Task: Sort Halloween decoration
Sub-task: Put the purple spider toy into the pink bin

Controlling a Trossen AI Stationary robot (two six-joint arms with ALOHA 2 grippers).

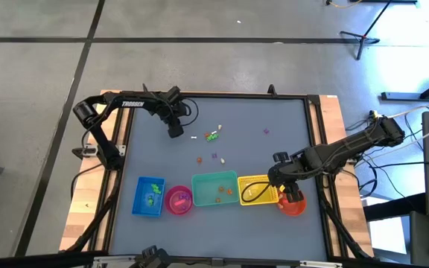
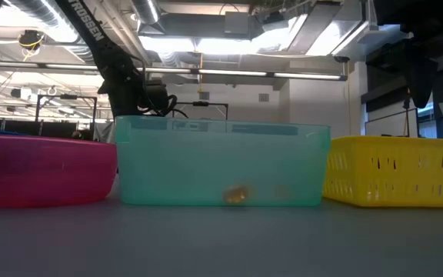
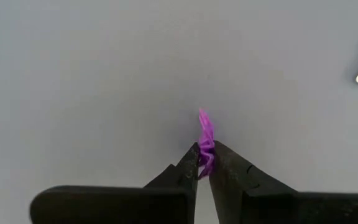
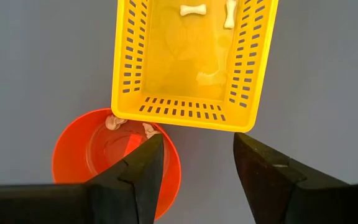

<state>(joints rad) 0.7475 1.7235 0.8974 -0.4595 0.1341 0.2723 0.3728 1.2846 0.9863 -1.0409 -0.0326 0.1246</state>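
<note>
My left gripper (image 3: 204,155) is shut on a small purple trinket (image 3: 205,132) of the Halloween decoration; it stands at the table's far left (image 1: 176,132). More trinkets lie loose on the grey table: a green one (image 1: 213,135), a white one (image 1: 194,137), an orange one (image 1: 199,158) and a purple one (image 1: 266,131). My right gripper (image 4: 197,146) hangs open over the near end of the yellow basket (image 4: 194,56) and the orange bowl (image 4: 104,158), with nothing between its fingers. My left gripper pinches the purple trinket's lower part (image 3: 205,163) between its two fingertips, pointing steeply down from above. The trinket's other end (image 3: 204,118) sticks out past the fingertips. Whether it still rests on the table I cannot tell.
A row of containers stands along the near side: a blue tray (image 1: 149,196), a pink bowl (image 1: 179,199), a teal bin (image 1: 215,189) with orange pieces (image 2: 237,194) inside, the yellow basket (image 1: 258,190) holding white bones (image 4: 193,9), and the orange bowl (image 1: 292,202).
</note>
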